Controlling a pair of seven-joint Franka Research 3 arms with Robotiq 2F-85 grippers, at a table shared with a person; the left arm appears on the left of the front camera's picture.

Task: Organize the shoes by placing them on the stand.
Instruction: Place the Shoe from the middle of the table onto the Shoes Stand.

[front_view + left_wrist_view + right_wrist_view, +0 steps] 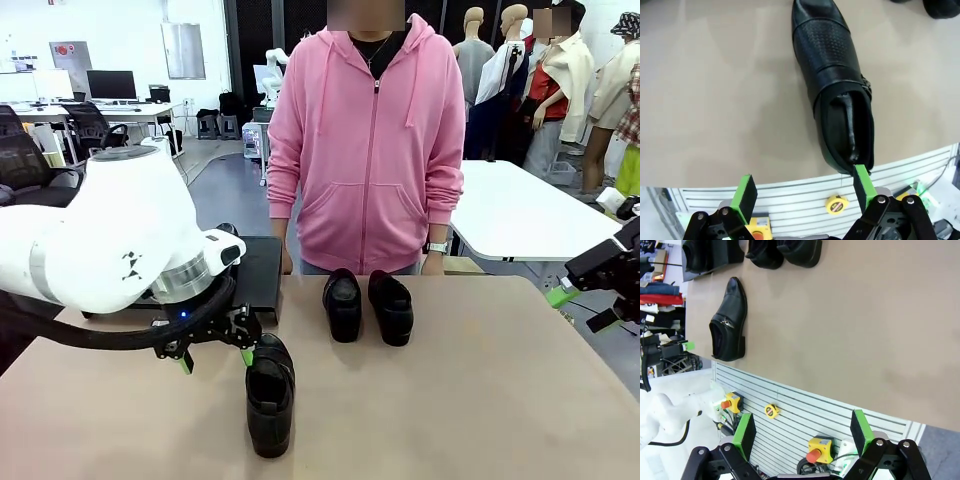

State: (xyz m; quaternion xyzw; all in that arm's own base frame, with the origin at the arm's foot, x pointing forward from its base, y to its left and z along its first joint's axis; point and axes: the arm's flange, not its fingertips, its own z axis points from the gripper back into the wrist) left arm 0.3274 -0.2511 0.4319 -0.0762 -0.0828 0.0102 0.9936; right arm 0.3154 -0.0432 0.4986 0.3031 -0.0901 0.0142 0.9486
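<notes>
While a person (370, 150) stood behind the pair of shoes (366, 306) at the table's (480, 400) far side, the left arm hid much of the stand (262, 272). The left gripper (216, 361) hung open just beside the lone shoe (270, 395). The right gripper (582, 308) hovered open off the right edge. The lone shoe, glossy black with a perforated band, lay near the front edge.

Stand (262, 272) — mostly hidden behind the left arm (110, 235) in the front view, with one end showing; in the right wrist view it was cut off at the top left corner.
Right gripper (581, 310) — partly cut by the right edge of the front view.
Pair of shoes (785, 252) — cut by the top edge in the right wrist view; mere slivers in the left wrist view.
Near shoe (835, 90) — toe tip lost past the top edge in the left wrist view.
Person's hands (432, 264) — lower parts hidden behind the far table edge.
</notes>
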